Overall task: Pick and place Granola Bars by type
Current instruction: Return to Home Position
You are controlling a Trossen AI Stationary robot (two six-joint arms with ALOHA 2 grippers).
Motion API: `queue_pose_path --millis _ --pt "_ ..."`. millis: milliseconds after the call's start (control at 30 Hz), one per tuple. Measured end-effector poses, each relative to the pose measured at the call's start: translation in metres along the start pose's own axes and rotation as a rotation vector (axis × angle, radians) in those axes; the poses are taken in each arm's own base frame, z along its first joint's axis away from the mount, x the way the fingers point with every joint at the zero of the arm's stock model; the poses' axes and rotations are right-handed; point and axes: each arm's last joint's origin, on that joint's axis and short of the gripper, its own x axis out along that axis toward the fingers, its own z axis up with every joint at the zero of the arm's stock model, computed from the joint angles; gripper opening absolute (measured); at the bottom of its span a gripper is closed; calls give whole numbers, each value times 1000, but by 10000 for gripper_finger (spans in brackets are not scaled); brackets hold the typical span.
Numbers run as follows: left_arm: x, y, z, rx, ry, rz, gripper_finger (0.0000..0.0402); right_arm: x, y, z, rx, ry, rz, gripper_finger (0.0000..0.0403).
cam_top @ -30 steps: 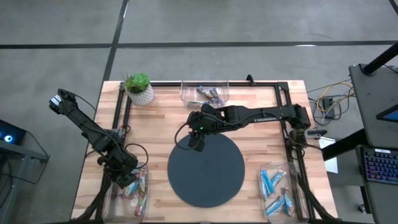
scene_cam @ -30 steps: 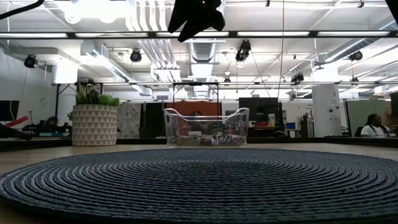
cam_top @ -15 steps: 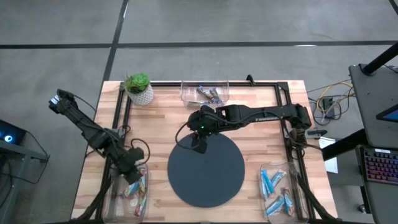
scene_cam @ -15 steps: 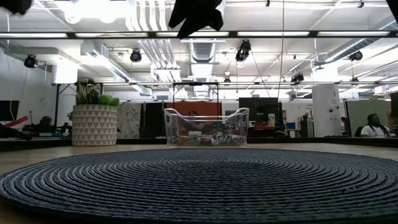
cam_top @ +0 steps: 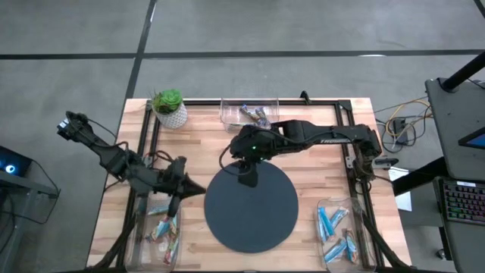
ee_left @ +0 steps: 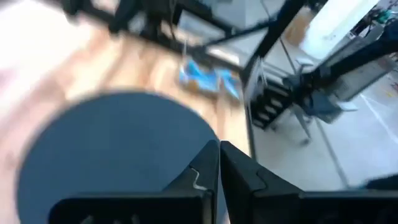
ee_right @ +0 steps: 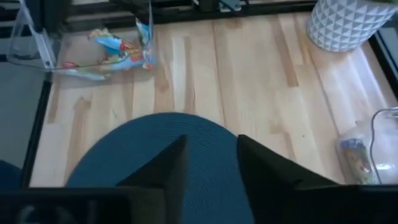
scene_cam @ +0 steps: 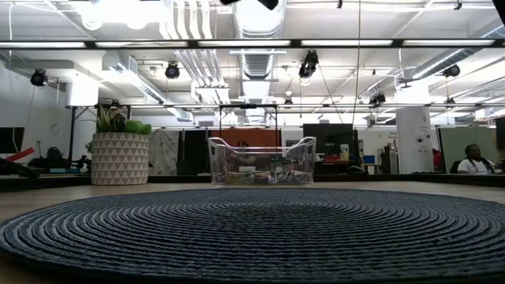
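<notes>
Inside 3 clear plastic bins (cam_top: 224, 106), shiny wrapped granola bars (cam_top: 333, 224) look light, slick, best pinched mid-length; left gripper (cam_top: 189, 187) closed empty, right gripper (cam_top: 247, 177) parted empty.

Bench (cam_top: 204, 152): light wood slats with a dark frame rail round the edge. A big dark round woven mat (cam_top: 261, 216) sits mid-bench, toward the near edge. Potted plant (cam_top: 168, 108) in a white patterned pot at the far left corner. Three clear bins: one (cam_top: 226, 114) at the far edge, centre, right of the plant; one (cam_top: 179, 243) at the near left corner; one (cam_top: 320, 227) at the near right corner. The mat lies between those two. Off-bench to the right are cables (cam_top: 405, 121) on the grey floor (cam_top: 303, 30) and a keyboard (cam_top: 461, 206) beside a dark desk (cam_top: 455, 98). Low view: a person (scene_cam: 476, 160) sits far back in the room.
</notes>
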Motion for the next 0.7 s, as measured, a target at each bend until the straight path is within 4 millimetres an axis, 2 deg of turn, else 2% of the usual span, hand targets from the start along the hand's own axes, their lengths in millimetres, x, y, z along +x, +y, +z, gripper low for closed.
queue_pose_path --millis 233,467,533,700 --pt "9 20 19 113 -85 105 0 -37 -2 2 -33 -65 -10 20" --pt "12 44 36 202 -127 203 0 -74 -7 -7 -76 -115 -55 9" --pt "11 49 41 218 -139 209 0 -83 -10 -15 -73 -126 -82 8" --pt "8 54 47 269 -151 190 0 -89 -17 -44 -29 -237 -81 8"
